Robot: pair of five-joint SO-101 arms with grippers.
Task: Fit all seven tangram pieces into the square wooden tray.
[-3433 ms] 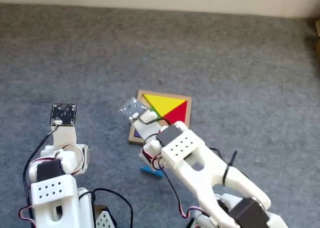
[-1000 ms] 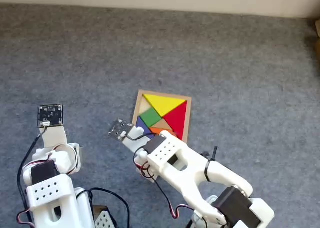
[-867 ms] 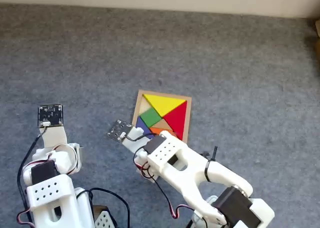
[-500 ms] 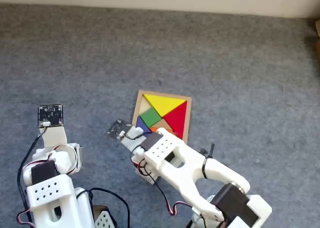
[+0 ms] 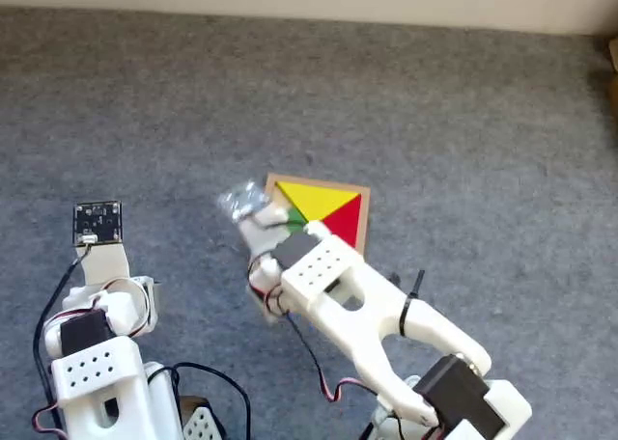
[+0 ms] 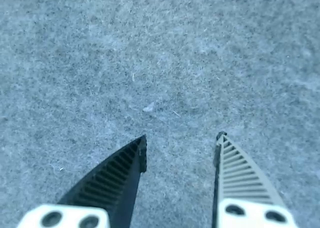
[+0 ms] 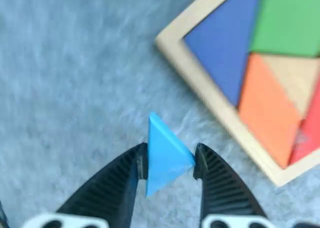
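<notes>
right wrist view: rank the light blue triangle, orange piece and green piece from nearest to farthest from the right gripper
1. light blue triangle: gripped in the right gripper, off the tray.
2. orange piece: in the tray, against its near rim.
3. green piece: deeper in the tray, beyond the orange piece.

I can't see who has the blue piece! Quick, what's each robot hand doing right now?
Left gripper: open, holding nothing.
Right gripper: closed on the light blue triangle.
</notes>
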